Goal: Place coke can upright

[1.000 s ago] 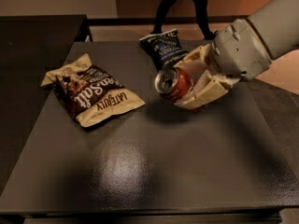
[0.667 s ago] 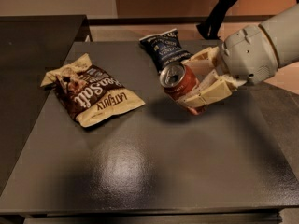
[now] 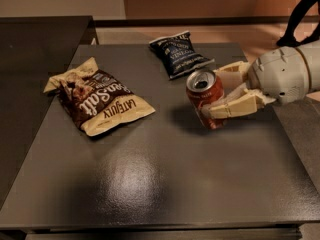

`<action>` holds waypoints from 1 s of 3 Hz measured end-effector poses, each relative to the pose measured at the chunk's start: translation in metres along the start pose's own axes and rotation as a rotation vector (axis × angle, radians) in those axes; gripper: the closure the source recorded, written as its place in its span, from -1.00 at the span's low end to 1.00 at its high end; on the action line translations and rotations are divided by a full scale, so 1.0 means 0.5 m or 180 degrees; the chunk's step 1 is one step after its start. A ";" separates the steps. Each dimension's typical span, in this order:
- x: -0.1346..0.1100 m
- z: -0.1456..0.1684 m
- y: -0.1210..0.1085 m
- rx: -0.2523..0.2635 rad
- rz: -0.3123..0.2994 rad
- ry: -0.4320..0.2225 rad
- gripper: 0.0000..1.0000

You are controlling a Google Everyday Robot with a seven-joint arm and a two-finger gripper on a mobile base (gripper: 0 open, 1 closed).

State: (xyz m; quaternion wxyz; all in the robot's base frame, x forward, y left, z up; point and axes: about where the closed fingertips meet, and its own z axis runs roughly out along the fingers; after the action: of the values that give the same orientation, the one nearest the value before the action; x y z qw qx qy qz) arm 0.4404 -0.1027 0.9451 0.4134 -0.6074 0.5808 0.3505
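While in end effector, can straighter

The dark table carries a brown and cream snack bag near its left edge and a dark blue chip bag at the far edge. Near the right edge the gripper clasps the tilted coke can.

we've got the gripper at the right of the table, fingers clamped around the coke can, which leans slightly; brown snack bag left, blue snack bag behind.
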 end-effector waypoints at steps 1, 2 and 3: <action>0.032 -0.013 -0.003 0.0046 0.0114 -0.0173 1.00; 0.060 -0.022 -0.008 0.0071 0.0205 -0.0361 1.00; 0.075 -0.023 -0.012 0.0052 0.0242 -0.0543 1.00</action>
State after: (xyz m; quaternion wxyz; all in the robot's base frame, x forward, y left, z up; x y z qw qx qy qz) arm 0.4488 -0.1289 0.9167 0.4527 -0.5495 0.5690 0.4116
